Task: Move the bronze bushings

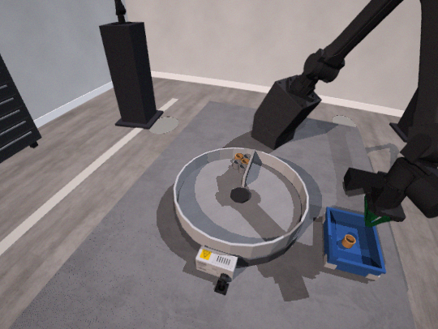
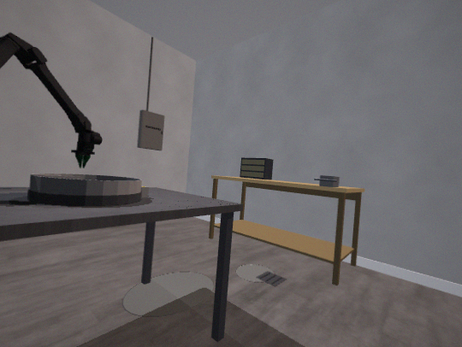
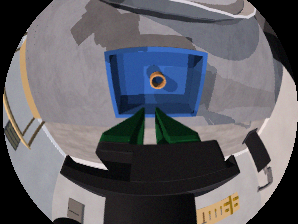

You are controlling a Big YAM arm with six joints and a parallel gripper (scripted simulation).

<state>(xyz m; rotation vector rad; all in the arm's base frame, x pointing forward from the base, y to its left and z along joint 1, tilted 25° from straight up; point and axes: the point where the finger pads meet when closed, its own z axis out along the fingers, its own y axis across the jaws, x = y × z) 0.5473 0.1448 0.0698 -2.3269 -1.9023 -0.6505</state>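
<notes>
Bronze shows in two places. One bronze bushing [image 1: 349, 241] stands upright on the floor of the blue crate [image 1: 333, 247], roughly at the crate's middle, apart from all four walls; the wrist view looks straight down its bore [image 3: 157, 80]. Two more bronze bushings [image 1: 242, 158] sit on the turntable [image 1: 191, 219] at about 12 o'clock from its dark hub [image 1: 240, 195], packed tight with grey bushings [image 1: 237, 164] against the left face of an upright divider vane [image 1: 248, 167] that runs from the hub to the rim. How many grey ones there are is too small to tell.

The crate lies on the grey mat [image 1: 122, 259] just beside the turntable, at about 4 o'clock from the hub. A white control box [image 1: 216, 260] with a yellow warning label sits against the rim at 6 o'clock, a small black part [image 1: 222, 286] just in front of it.

The gripper [image 1: 375, 215] hangs above the crate's far right corner — its green fingers are drawn nearly together with only a thin slit between them, and nothing is held. From the exterior view it hovers above the turntable's rim level [image 2: 82, 161].

A black pedestal [image 1: 129, 73] stands at 10 o'clock, well apart — off the mat.
</notes>
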